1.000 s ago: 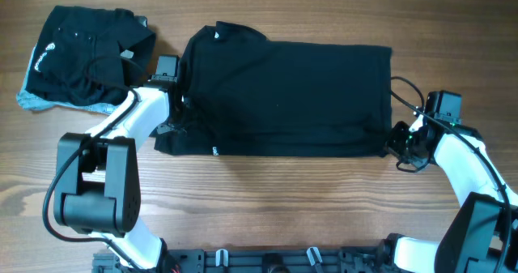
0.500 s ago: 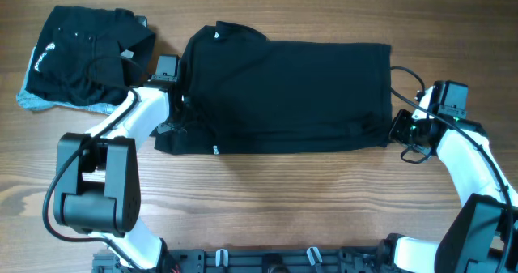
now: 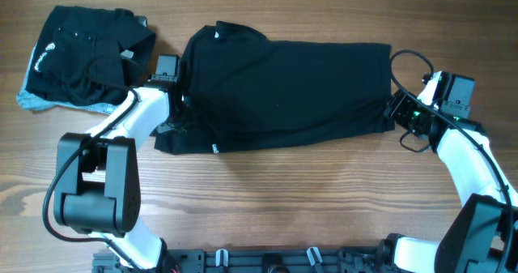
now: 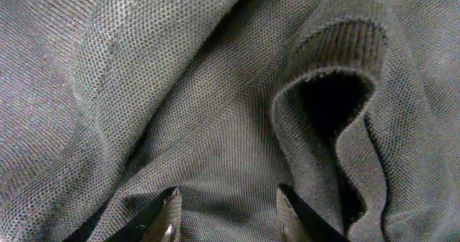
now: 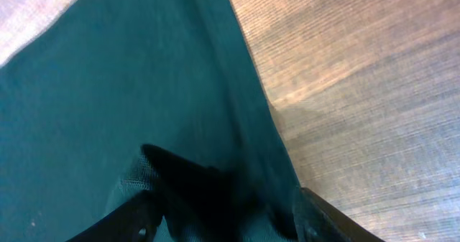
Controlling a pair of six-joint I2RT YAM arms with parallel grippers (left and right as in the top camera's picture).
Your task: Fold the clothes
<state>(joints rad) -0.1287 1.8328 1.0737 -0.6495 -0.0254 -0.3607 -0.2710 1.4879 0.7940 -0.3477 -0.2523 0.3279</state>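
Overhead view: a black polo shirt (image 3: pixel 283 91) lies spread across the middle of the wooden table (image 3: pixel 283 200), its long axis running left to right. The left tool (image 3: pixel 180 115) sits at the shirt's rumpled left end, and the right tool (image 3: pixel 396 115) is at the near right corner. Each arm is therefore closest to its own end of the cloth. A pile of folded dark clothes (image 3: pixel 81 54) occupies the far left corner, close to the shirt. Bare table lies open in front of the shirt and beyond its right edge, which looks like enough room to carry the right end across.

Left wrist view: the left tool (image 4: pixel 228 213) stands with its fingers apart, pressed down onto mesh-knit fabric and gripping nothing. A ribbed cuff (image 4: pixel 338 41) curls into an open loop just ahead and to the right.

Right wrist view: the right tool (image 5: pixel 223 220) is opening around a bunched corner of the shirt. The cloth stretches away from it, and its straight side edge runs diagonally. Bare table lies to the right of that edge.
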